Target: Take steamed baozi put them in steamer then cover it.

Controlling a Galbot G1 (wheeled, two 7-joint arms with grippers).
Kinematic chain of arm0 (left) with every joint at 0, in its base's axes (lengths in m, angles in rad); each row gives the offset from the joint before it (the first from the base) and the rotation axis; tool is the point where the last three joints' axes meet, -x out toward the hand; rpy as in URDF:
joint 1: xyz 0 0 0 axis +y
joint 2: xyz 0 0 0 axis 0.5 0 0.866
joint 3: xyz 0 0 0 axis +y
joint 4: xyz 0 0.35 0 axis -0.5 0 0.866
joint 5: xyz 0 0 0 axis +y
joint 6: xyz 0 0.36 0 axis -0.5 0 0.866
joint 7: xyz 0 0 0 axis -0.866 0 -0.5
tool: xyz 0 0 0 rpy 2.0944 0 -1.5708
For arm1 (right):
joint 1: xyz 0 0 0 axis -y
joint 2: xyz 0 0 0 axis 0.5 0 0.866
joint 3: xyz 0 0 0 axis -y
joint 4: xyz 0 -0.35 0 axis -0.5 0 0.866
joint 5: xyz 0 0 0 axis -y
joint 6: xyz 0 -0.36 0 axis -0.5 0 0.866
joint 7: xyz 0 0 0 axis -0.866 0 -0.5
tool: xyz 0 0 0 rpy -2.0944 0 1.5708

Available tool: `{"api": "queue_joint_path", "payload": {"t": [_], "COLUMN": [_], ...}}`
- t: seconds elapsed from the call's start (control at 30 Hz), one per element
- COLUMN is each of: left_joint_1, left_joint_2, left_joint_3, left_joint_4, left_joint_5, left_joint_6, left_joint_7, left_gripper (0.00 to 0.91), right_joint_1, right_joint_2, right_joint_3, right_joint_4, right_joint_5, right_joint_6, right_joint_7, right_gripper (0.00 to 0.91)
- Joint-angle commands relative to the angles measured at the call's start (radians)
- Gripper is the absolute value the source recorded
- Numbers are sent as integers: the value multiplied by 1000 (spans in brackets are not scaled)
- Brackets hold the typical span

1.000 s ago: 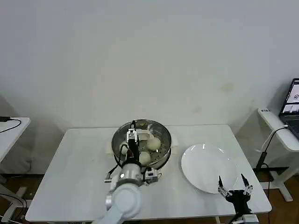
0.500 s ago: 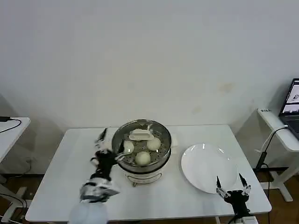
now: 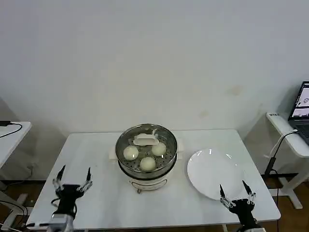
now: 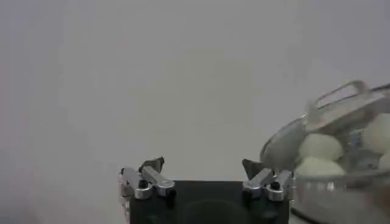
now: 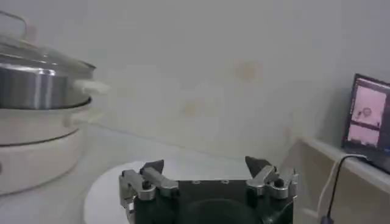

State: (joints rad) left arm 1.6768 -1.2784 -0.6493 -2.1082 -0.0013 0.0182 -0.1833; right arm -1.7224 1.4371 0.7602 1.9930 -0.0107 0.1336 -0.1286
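The shiny steamer (image 3: 146, 166) stands at the table's back middle on its white base. Three pale baozi (image 3: 131, 152) (image 3: 159, 149) (image 3: 147, 164) show through the clear glass cover (image 3: 166, 134), which sits on the pot with its cream bar handle (image 3: 146, 140) on top. My left gripper (image 3: 73, 182) hangs open and empty near the table's front left edge, well clear of the pot. In the left wrist view the covered steamer (image 4: 341, 152) lies off to one side of the left gripper (image 4: 203, 167). My right gripper (image 3: 236, 196) is open and empty at the front right.
A flat white plate (image 3: 215, 174) lies to the right of the steamer, just beyond my right gripper (image 5: 205, 165), and shows as the plate (image 5: 109, 182) in the right wrist view. A side desk with a laptop (image 3: 301, 104) stands at the far right.
My left gripper has let go of the cover's handle and drawn back from the steamer to the front left edge of the table. The cover now rests on the pot.
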Motion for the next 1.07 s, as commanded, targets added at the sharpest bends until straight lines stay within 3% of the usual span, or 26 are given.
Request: {"api": "queue_joint_path", "payload": {"t": [0.03, 0.47, 0.57, 0.73, 1.07], "left_joint_1": [225, 263, 268, 277, 279], "left_joint_2": [-1, -14, -16, -15, -7], "left_joint_3": [-102, -118, -147, -165, -162], "left_joint_4": [36, 46, 47, 41, 43], "left_joint_5": [-223, -215, -223, -231, -225], "left_joint_6": [-112, -115, -102, -86, -30], "left_joint_7": [-36, -1, 14, 18, 41], "left_gripper": [907, 907, 907, 907, 907], "right_joint_1": [-34, -70, -93, -109, -115], "right_joint_2": [-50, -72, -86, -109, -110], "right_joint_3": [-53, -77, -89, -83, -95], "right_joint_4": [19, 51, 77, 90, 82], "right_joint_5": [77, 102, 163, 185, 172], "right_joint_6": [-13, -51, -101, -121, -129], "right_joint_7": [-16, -34, -52, -55, -51], "right_gripper": [907, 907, 907, 907, 907]}}
